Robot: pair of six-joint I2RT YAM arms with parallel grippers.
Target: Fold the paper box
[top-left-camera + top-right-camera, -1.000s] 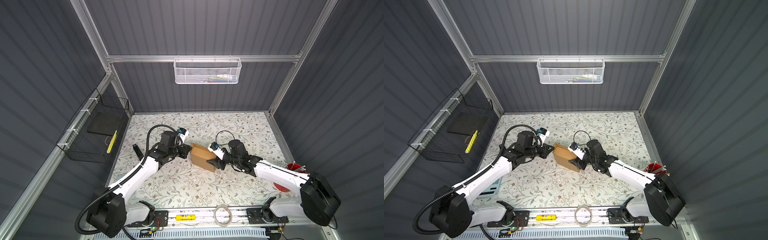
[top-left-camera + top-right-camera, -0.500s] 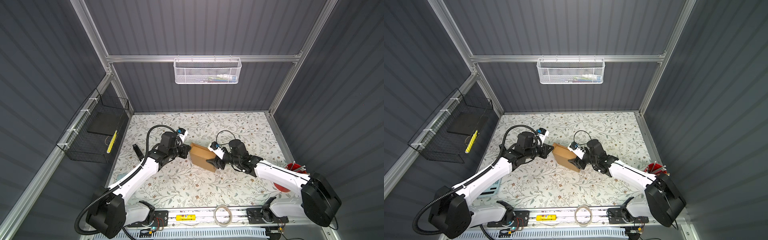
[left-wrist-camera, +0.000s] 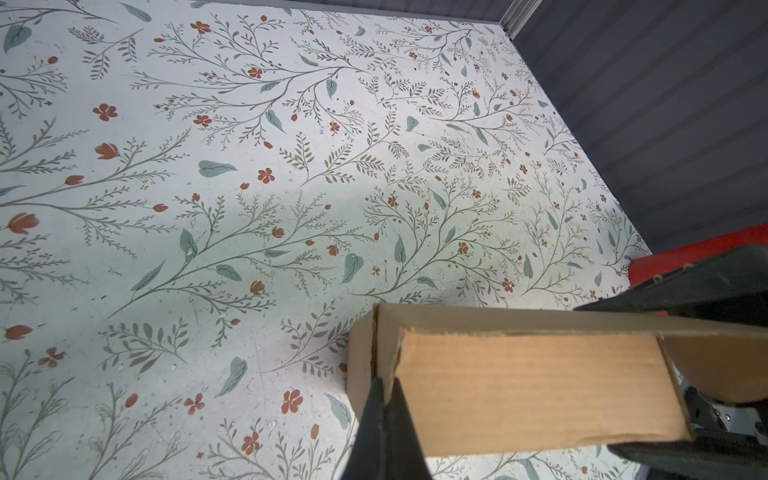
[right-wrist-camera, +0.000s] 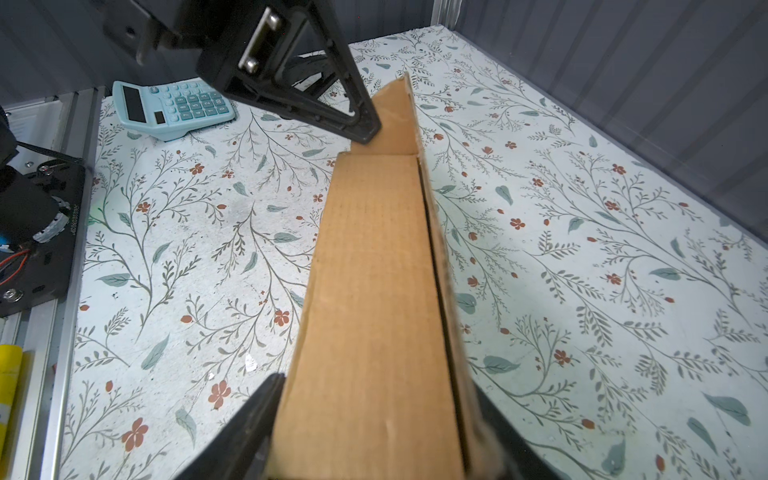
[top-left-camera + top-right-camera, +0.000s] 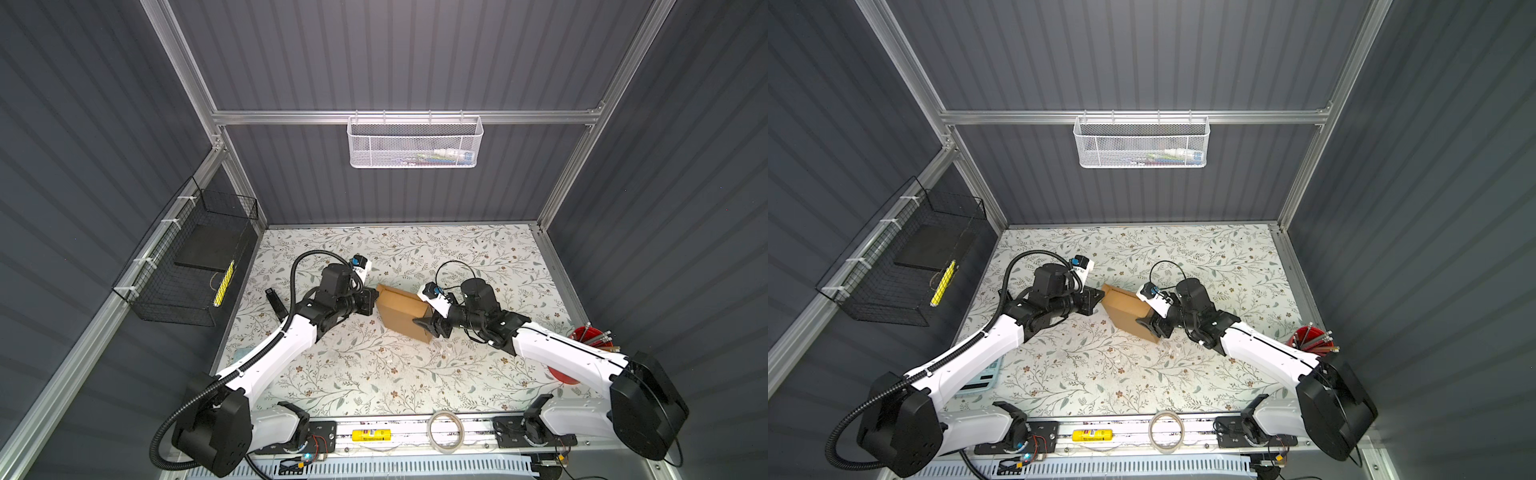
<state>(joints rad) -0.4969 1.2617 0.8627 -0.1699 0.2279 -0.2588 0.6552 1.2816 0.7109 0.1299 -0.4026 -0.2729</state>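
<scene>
While the left gripper (image 5: 374, 300) pinches the paper box (image 5: 400, 311) corner, the right gripper (image 5: 425, 323) straddles it, jaws spread

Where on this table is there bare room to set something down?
The widest bare patch of floral table mat lies between the brown corrugated cardboard box and the front aluminium rail. The strip along the grey back wall is bare too. Crowded: the middle, where the left end effector and right end effector flank the box.
</scene>
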